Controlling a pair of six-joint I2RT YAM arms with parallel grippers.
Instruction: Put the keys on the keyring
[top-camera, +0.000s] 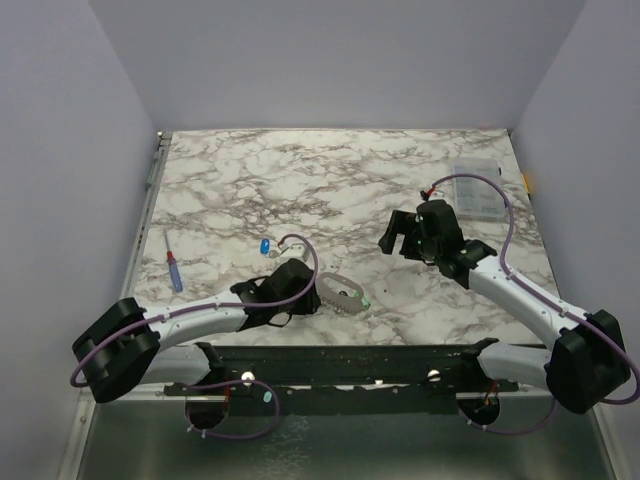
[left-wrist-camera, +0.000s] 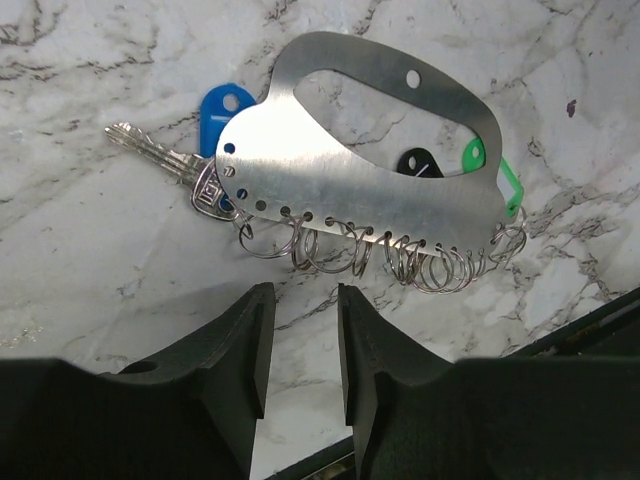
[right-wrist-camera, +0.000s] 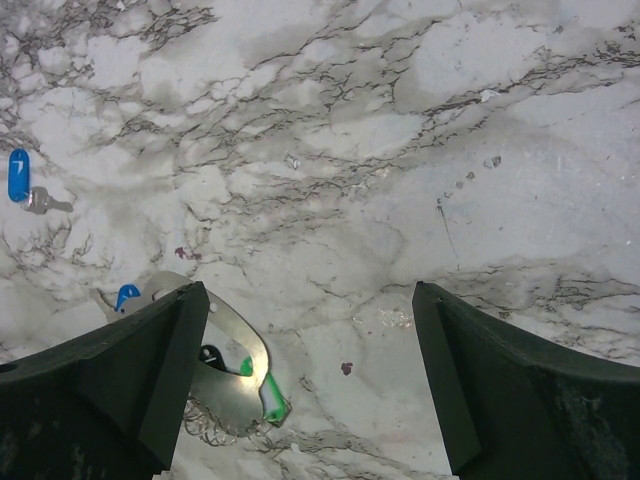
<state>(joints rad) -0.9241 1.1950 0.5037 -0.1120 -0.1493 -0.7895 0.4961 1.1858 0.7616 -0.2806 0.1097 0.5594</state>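
At the left gripper, two black fingers parted by a narrow slot, pinching nothing, tips low over the white, grey-veined marble table. Just ahead of those tips, not touching: the keyring, a flat brushed-steel plate shaped like a D with a long cut-out handle, edged with a row of small holes carrying thin wire split rings. Tucked under its left end, a blue-headed key, silver blade pointing away to the left. Seen through the cut-out, a black-headed key; poking out at the right end, a green-headed key. Threaded on a ring or merely lying beneath the plate: impossible to tell. Further out, alone on the marble, a second blue-headed key. Over to the far left, a thin screwdriver with a red-and-blue handle. Across the table, well apart from the keyring, the right gripper, spread wide and empty above the marble; behind it, near the back right corner, a clear plastic compartment box.
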